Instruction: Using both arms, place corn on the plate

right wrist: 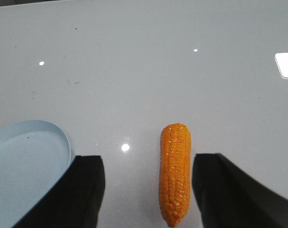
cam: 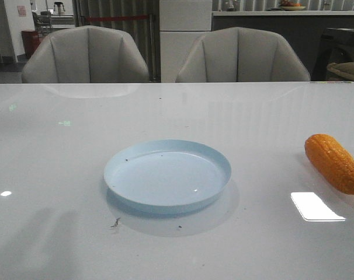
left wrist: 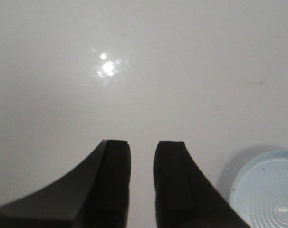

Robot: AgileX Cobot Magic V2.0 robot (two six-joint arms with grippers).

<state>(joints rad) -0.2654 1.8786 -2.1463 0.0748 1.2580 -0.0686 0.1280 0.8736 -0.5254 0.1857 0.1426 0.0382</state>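
The orange-yellow corn (cam: 333, 163) lies on the white table at the right edge of the front view. The pale-blue plate (cam: 125, 157) sits empty at the table's middle. Neither gripper shows in the front view. In the right wrist view my right gripper (right wrist: 148, 164) is open wide above the table; the corn (right wrist: 175, 171) lies between its fingers, nearer one of them, untouched, and the plate rim (right wrist: 63, 135) is beside the other finger. In the left wrist view my left gripper (left wrist: 142, 145) is open by a narrow gap, empty, over bare table, with the plate (left wrist: 270, 190) off to one side.
Two grey chairs (cam: 86, 55) (cam: 242, 55) stand behind the table's far edge. A bright light reflection (cam: 316, 206) lies on the tabletop just in front of the corn. Small dark specks (cam: 115, 223) lie near the plate's front.
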